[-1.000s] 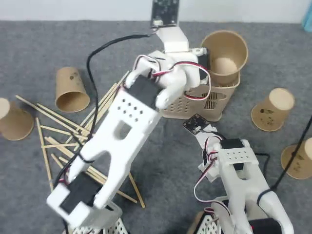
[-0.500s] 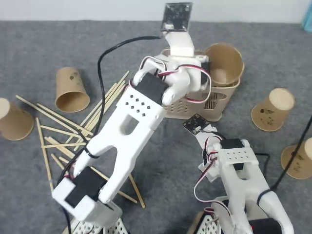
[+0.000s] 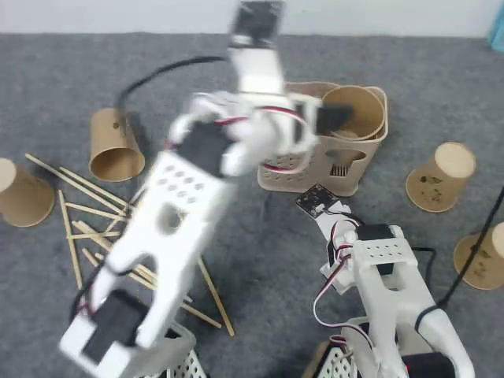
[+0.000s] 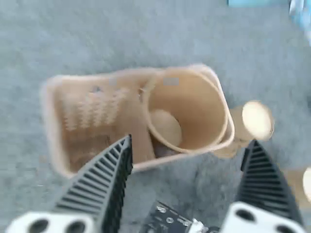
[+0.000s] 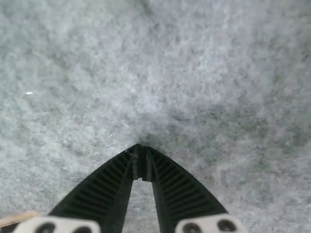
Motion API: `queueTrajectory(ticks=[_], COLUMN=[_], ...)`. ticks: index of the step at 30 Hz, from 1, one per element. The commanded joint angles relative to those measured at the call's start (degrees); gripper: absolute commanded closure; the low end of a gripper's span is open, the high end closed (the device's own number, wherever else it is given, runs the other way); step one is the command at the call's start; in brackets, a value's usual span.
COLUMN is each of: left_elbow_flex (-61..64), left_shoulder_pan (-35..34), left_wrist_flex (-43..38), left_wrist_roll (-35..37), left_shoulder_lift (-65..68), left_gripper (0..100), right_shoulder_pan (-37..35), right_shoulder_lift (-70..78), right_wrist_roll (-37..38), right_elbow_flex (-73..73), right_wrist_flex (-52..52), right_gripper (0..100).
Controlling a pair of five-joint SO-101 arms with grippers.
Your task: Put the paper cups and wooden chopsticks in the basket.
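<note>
Grey carpet (image 3: pixel 441 79) lies under everything. At the left lie two cups (image 3: pixel 114 146) and scattered chopsticks (image 3: pixel 87 213). The left gripper (image 4: pixel 190 141) hangs over the basket (image 3: pixel 346 169), jaws spread wide (one cup (image 3: pixel 354 110) stands inside). The right gripper (image 5: pixel 139 151) points at bare carpet, jaws pressed together. Two more cups (image 3: pixel 441 177) lie at the right.
</note>
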Motion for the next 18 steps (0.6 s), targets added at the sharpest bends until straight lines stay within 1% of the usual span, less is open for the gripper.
queueTrajectory(ticks=[1,5,7,9,12,13,15,18], left_elbow_flex=[-2.51,-2.42,-2.24,-0.57,5.85,9.36,17.89,35.30], left_shoulder_pan=[-8.97,-23.21,-29.63,-34.02,-36.66,-37.19,-38.86,-41.32], left_wrist_flex=[1.76,2.20,3.78,5.80,7.65,5.98,-1.67,-18.90], left_wrist_roll=[-0.62,-0.62,-0.88,-3.69,-9.85,-10.99,-10.02,-10.46], left_shoulder_lift=[-8.09,-9.93,-9.67,-9.41,-9.41,-9.85,-12.66,-21.80], left_gripper=[66,66,66,66,66,66,67,69], right_shoulder_pan=[0.66,0.66,0.66,0.66,0.57,0.48,0.40,0.40], right_shoulder_lift=[-2.77,-2.77,-2.77,-2.77,-2.77,-2.77,-2.77,-2.77], right_wrist_roll=[-0.53,-0.53,-0.53,-0.53,-0.53,-0.53,-0.53,-0.53], right_elbow_flex=[-0.62,-0.62,-0.62,-0.62,-0.62,-0.62,-0.62,-0.62], right_wrist_flex=[-1.01,-1.01,-1.01,-1.01,-1.01,-1.01,-1.01,-1.01], right_gripper=[97.8,97.9,97.9,97.9,97.9,97.9,97.9,97.9])
